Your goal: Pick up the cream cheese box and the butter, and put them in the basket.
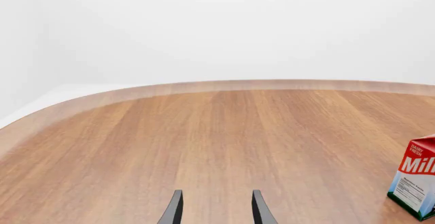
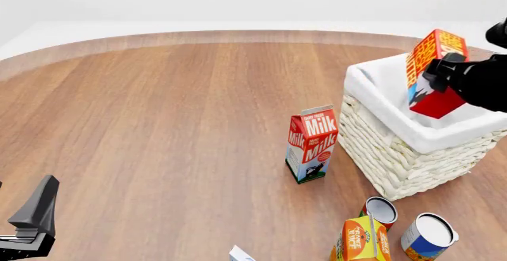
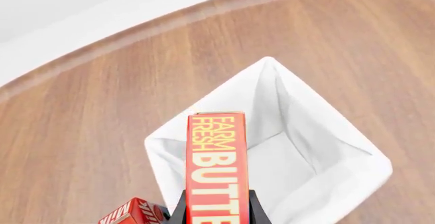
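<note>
Here the right gripper (image 2: pixel 440 78) is clamped on the butter (image 2: pixel 428 71), holding the carton tilted above the open basket (image 2: pixel 396 154), presumably so it can drop straight onto the white liner once released; the right wrist view looks down past the carton into the empty liner. The left gripper (image 1: pixel 216 206) waits low over bare table (image 1: pixel 204 142), fingers parted with nothing between them. The cream cheese box (image 2: pixel 241 254) shows only a corner at the near edge, well apart from the basket, nearer than the milk carton (image 2: pixel 311 143).
</note>
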